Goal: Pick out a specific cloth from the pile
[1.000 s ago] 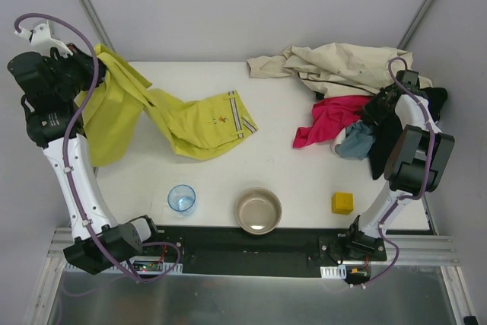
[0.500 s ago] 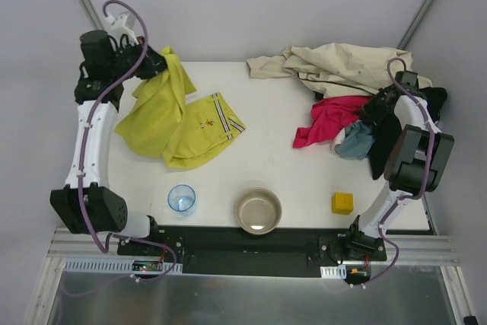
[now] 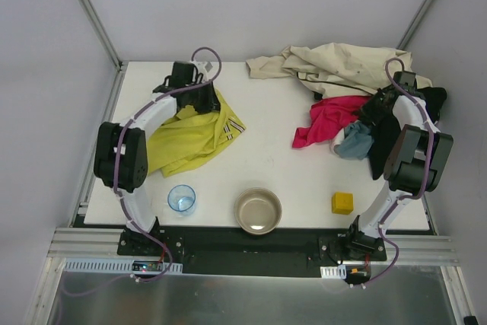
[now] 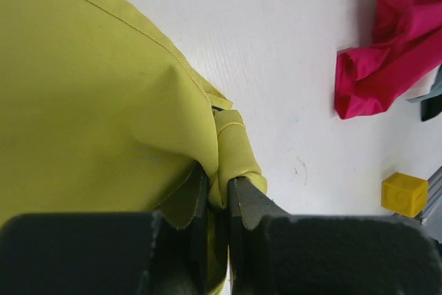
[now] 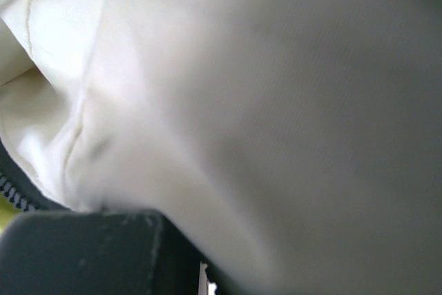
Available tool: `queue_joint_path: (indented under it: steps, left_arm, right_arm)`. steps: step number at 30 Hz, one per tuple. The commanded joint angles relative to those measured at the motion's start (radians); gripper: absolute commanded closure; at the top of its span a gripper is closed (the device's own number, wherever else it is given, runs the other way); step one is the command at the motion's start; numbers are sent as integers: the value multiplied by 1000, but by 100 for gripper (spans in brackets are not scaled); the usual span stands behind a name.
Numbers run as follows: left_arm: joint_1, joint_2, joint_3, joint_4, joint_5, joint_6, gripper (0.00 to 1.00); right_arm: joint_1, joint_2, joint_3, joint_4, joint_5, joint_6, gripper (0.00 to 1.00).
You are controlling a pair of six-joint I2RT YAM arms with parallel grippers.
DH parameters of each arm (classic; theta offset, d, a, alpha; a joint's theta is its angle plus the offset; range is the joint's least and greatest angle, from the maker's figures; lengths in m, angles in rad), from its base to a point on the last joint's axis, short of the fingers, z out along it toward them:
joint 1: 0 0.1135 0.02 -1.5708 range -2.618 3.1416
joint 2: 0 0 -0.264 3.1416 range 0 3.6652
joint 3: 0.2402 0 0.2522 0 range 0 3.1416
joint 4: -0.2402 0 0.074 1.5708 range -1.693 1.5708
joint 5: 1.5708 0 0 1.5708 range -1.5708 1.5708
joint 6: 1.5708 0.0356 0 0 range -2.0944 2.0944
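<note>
Cloth (image 3: 186, 138), left of frame, is pinched tight in your left gripper (image 4: 219, 186); tug fast and that thin fold might slip

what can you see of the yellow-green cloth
The cloth is a plain chartreuse garment of soft woven fabric with stitched seams and a grey-and-white striped band at one edge. It lies crumpled on the left part of the table, well apart from the pile. The left gripper is shut on a fold of it, and the left arm reaches over its far side.
</note>
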Motion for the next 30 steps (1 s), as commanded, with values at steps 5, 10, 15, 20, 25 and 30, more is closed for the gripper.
queue_joint_path:
  steps: [5, 10, 15, 20, 25, 30]
  left_arm:
    - [-132, 148, 0, 44, -129, -58, 94]
    - [-144, 119, 4, 33, -179, -61, 29]
    - [-150, -45, -31, 9, -265, -35, 1]
    - [-182, -200, -72, -25, -288, -21, 1]
    - [-266, -279, -126, -51, -285, -9, 5]
    - [-356, -239, -203, -54, -285, -25, 31]
  right_arm:
    - [-1, -26, -7, 32, 15, 12, 99]
    - [6, -26, -9, 35, 7, 14, 99]
    - [11, -29, -9, 37, 8, 11, 99]
    - [17, -23, -6, 38, 8, 11, 98]
    - [19, -15, -10, 40, 8, 11, 96]
    - [22, -15, -10, 41, 8, 11, 92]
